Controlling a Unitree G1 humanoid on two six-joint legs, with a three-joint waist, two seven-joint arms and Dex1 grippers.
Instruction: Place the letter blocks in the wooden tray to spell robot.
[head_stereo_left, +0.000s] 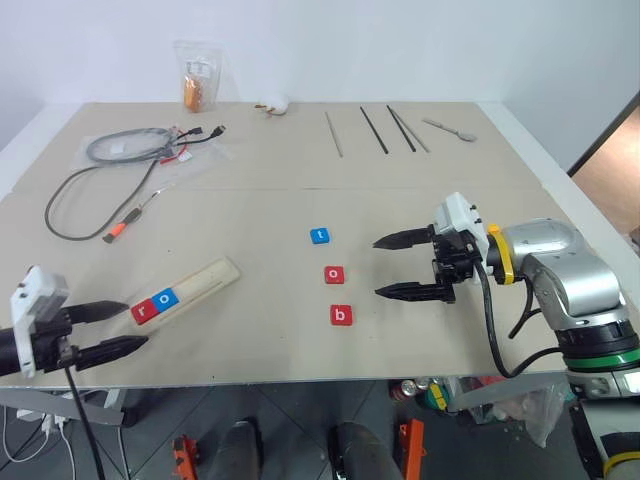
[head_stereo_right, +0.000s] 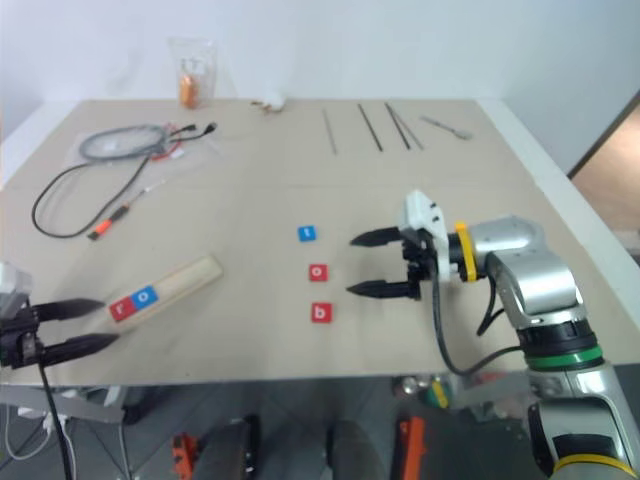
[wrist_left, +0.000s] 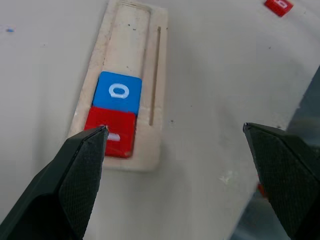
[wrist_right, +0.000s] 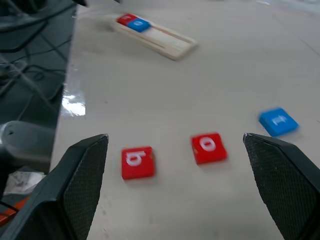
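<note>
Your right gripper (head_stereo_left: 402, 266) is spread wide and has nothing in it, hovering over the table (head_stereo_left: 300, 150) with its fingers pointing toward your left. Just past its fingertips sit the three loose tiles: the red "o" block (head_stereo_left: 334, 274) is closest, right in line with the gap between the fingers, the red "b" block (head_stereo_left: 341, 316) is just beyond the near finger, and the blue "t" block (head_stereo_left: 319, 236) is just beyond the far finger. None of them touch each other or the gripper.

Your left gripper (head_stereo_left: 112, 329) is also fully spread and empty, down at the near left edge of the table. Right in front of its tips is the wooden tray (head_stereo_left: 205, 280), lying at a slant and running away from the gripper. In the tray end nearest your fingers, the red "r" block (head_stereo_left: 143, 311) and the blue "o" block (head_stereo_left: 166, 298) sit side by side in the groove, touching. The rest of the groove is bare wood.

Farther out from the left gripper there's a grey cable (head_stereo_left: 95, 165) coiled on the table.
</note>
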